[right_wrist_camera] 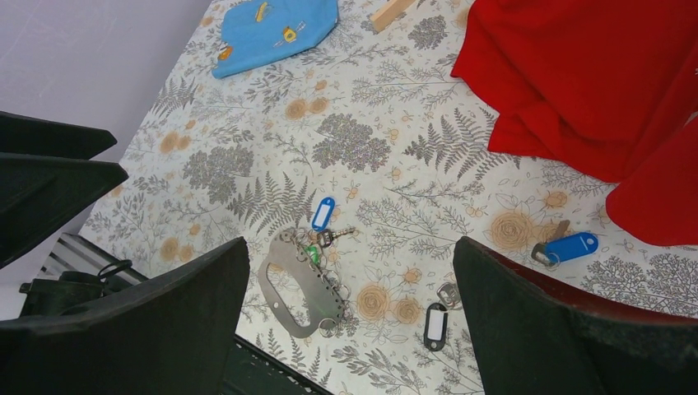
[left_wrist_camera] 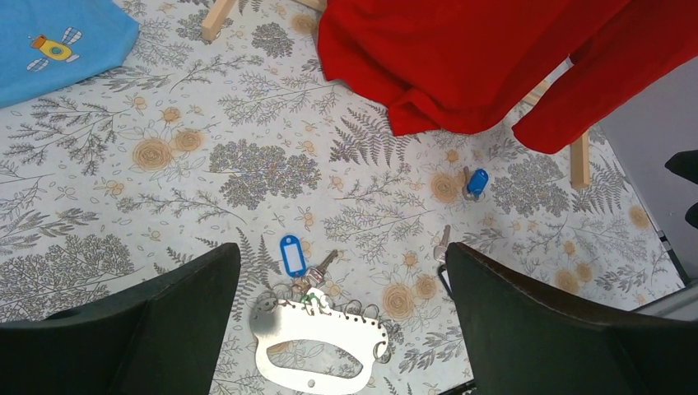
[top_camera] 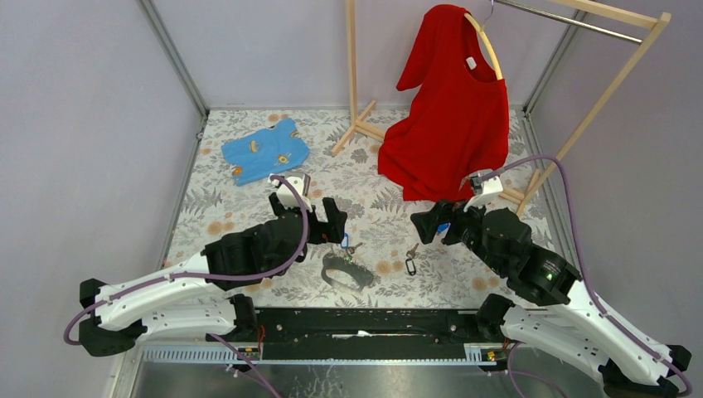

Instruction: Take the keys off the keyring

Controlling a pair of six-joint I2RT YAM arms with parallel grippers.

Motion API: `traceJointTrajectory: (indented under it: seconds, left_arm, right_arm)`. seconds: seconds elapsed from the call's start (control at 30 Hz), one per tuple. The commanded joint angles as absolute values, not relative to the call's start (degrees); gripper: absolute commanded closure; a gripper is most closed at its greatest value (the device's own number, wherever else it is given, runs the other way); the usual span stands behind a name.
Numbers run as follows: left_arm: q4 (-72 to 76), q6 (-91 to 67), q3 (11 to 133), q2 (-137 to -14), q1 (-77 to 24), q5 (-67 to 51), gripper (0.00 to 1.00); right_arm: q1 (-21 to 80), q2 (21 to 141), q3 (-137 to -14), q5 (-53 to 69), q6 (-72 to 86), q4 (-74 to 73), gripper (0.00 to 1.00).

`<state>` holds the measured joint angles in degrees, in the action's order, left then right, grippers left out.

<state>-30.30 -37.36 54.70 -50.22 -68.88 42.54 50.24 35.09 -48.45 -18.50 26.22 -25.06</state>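
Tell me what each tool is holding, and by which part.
Nothing is held. The left tool and right tool are both open above the table; the keyring and keys lie on it.

Between the left pincer (top_camera: 340,225) and the right pincer (top_camera: 431,224) the counter (top_camera: 377,207) lies open, with only the flat keys (left_wrist_camera: 292,255) and the keyring plate (left_wrist_camera: 321,346) low on it. Just beyond the right pincer, the red shirt (top_camera: 448,124) and the wooden rack (top_camera: 352,83) bar the way. The blue cloth (top_camera: 265,151) lies flat ahead of the left pincer.
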Motion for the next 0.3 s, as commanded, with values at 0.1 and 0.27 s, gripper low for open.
traceJointTrajectory:
  seconds: [0.1, 0.27]
  left_arm:
    - [-30.3, -36.7, 54.7, -49.5, -68.7, 44.5, 0.01]
    - [-30.5, -36.6, 54.8, -49.4, -68.7, 44.7, 0.01]
  right_arm:
    - [50.1, 35.5, -48.2, -18.7, 27.2, -25.7, 0.00]
    - [50.1, 36.1, -48.3, -19.4, 27.0, -25.9, 0.00]
